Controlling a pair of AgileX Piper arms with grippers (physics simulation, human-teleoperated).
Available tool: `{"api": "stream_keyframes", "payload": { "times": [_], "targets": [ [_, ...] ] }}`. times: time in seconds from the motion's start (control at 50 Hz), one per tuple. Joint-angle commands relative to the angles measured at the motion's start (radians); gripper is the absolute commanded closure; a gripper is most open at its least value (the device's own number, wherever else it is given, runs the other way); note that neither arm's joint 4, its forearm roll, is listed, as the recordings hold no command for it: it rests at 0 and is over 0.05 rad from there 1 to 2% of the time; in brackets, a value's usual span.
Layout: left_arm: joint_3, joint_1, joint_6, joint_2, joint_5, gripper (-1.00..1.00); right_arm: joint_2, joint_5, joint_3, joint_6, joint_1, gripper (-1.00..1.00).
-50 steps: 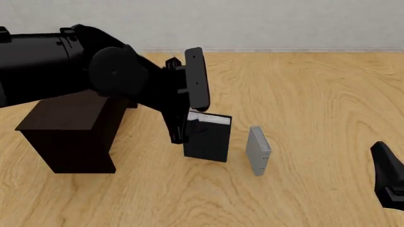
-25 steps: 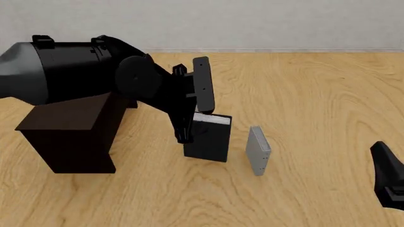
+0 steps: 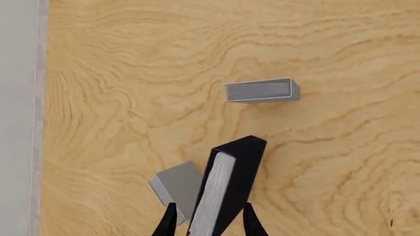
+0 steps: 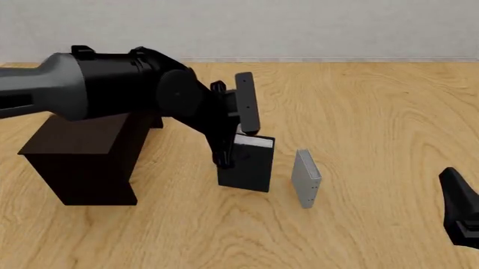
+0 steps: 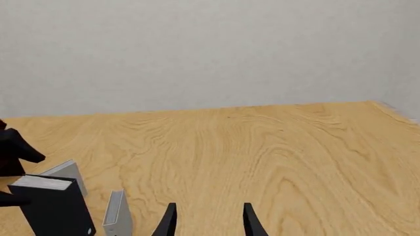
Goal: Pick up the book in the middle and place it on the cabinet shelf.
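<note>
The black book [image 4: 247, 167] with white page edges stands upright mid-table. My left gripper [image 4: 238, 147] is open and reaches down over its top, one finger on each side. In the left wrist view the book [image 3: 226, 184] sits between the two fingertips [image 3: 172, 222] of the left gripper [image 3: 211, 223], with small gaps on both sides. The dark brown cabinet shelf [image 4: 82, 157] stands to the book's left. At the front right, away from the books, is my right arm [image 4: 460, 213]. Its gripper [image 5: 210, 220] is open and empty, and the book [image 5: 56, 206] shows far off to one side.
A thin light-grey book [image 4: 305, 178] stands just right of the black one, also seen in both wrist views [image 3: 262, 91] [image 5: 116, 214]. Another grey book [image 3: 176, 186] [image 5: 66, 171] sits close against the black book's far side, hidden by my left arm in the front view.
My left arm has swung right and lowered, bringing its open fingers down around the top of the black book. The books and the right arm have not moved.
</note>
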Motion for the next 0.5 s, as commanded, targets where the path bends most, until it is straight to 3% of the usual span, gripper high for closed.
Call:
{"api": "stream_keyframes", "payload": {
  "times": [0.02, 0.5],
  "targets": [
    [-0.008, -0.008, -0.024, 0.024, 0.006, -1.0, 0.002, -0.001, 0.0, 0.001, 0.0, -1.0],
    [-0.028, -0.018, -0.054, 0.067, 0.035, -1.0, 0.005, -0.003, 0.0, 0.003, -0.001, -1.0]
  ]
}}
